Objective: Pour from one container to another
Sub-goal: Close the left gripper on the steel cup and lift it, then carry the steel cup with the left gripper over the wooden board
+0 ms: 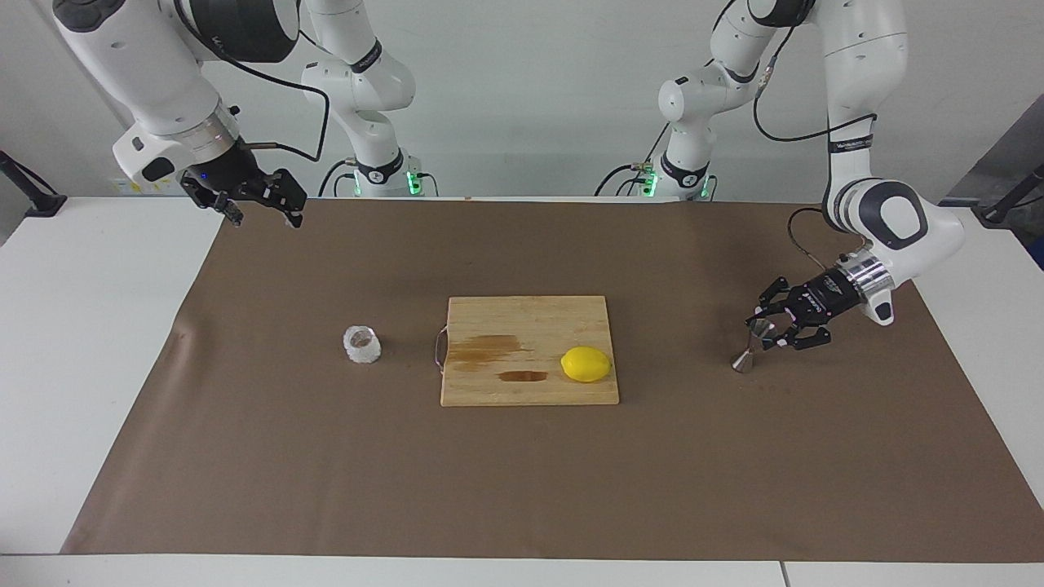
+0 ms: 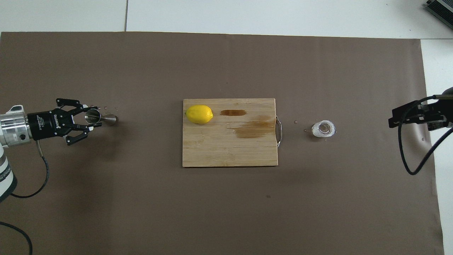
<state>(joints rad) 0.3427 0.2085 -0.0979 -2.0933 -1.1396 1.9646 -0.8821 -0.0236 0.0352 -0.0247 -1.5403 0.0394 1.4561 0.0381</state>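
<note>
The small steel hourglass jigger stands upright on the brown mat at the left arm's end of the table. My left gripper is low over the mat, shut on the jigger's upper cone. The squat bumpy glass cup stands upright on the mat beside the board's handle, toward the right arm's end. My right gripper waits open and raised over the mat's edge at its own end, holding nothing.
A wooden cutting board with dark wet stains lies mid-table between the two containers. A yellow lemon sits on its corner nearest the jigger. Brown mat covers the table.
</note>
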